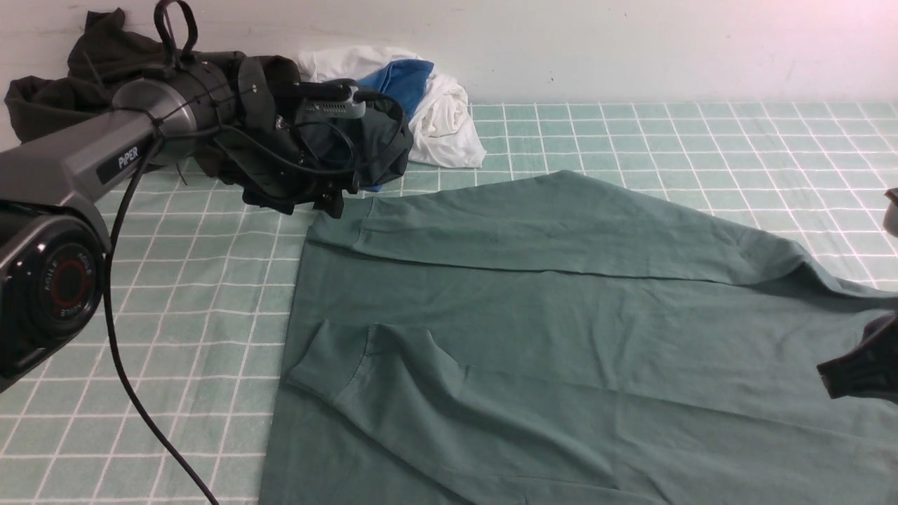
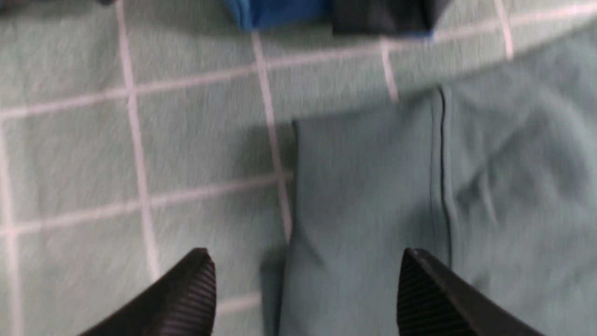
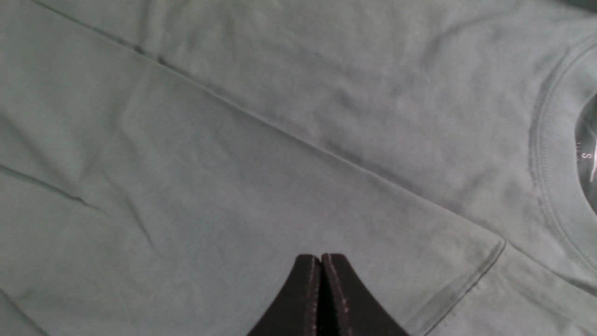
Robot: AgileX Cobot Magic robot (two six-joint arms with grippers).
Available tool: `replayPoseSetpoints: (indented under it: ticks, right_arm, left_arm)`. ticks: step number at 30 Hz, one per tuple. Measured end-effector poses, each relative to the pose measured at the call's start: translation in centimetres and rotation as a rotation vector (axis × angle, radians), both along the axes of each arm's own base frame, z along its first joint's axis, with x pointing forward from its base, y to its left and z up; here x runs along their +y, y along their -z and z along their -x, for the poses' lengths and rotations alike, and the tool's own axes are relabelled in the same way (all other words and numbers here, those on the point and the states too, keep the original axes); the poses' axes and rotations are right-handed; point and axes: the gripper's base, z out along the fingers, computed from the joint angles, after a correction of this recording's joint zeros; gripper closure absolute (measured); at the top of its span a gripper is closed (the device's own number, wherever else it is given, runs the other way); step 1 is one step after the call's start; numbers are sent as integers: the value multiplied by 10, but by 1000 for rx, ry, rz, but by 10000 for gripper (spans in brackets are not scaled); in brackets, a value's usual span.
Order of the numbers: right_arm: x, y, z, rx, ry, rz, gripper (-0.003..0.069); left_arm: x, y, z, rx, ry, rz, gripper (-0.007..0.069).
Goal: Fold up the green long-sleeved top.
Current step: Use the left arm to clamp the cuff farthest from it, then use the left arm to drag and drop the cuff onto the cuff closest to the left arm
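Note:
The green long-sleeved top (image 1: 547, 337) lies flat on the checked cloth, with both sleeves folded across its body. My left gripper (image 1: 332, 203) hovers over the far sleeve's cuff (image 2: 364, 186) at the top's far left corner. Its jaws are open, with nothing gripped, and its ribbed fingers (image 2: 186, 298) straddle the cuff's edge from above. My right gripper (image 3: 321, 261) is shut and empty above the top's body, near the round neck (image 3: 545, 154). In the front view the right gripper (image 1: 859, 372) shows only at the right edge.
A dark olive-black garment (image 1: 91, 63) is piled at the back left by the wall. A dark teal garment with blue trim (image 1: 382, 140) lies just behind my left gripper. A white and blue cloth (image 1: 438, 112) lies beside it. The mint checked tablecloth (image 1: 210, 294) covers the table.

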Motion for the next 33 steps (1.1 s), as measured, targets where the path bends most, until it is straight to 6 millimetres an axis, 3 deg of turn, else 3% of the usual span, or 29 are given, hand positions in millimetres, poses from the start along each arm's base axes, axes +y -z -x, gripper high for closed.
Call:
replayPoseSetpoints:
  ticks: [4,9,11,15,19,29,33]
  right_arm:
    - [2,1,0,8,-1,-19,667]
    - [2,1,0,9,-9,-21,667]
    - [2,1,0,9,-11,-23,667]
    - [4,1,0,12,-18,-32,667]
    - [4,1,0,11,-31,-26,667]
    - [6,1,2,30,-54,-52,667]
    - [7,-6,11,13,-88,-65,667]
  left_arm:
    - [-3,23,-7,-6,-14,32,146]
    - [-4,26,-11,-33,-22,40,233]
    - [-4,26,-11,-35,-23,41,293]
    - [-6,25,-10,-27,-17,50,506]
    - [-9,16,-6,-22,30,30,598]
    - [-50,-58,34,39,181,71,608]
    - [-68,-108,64,32,261,79,607]
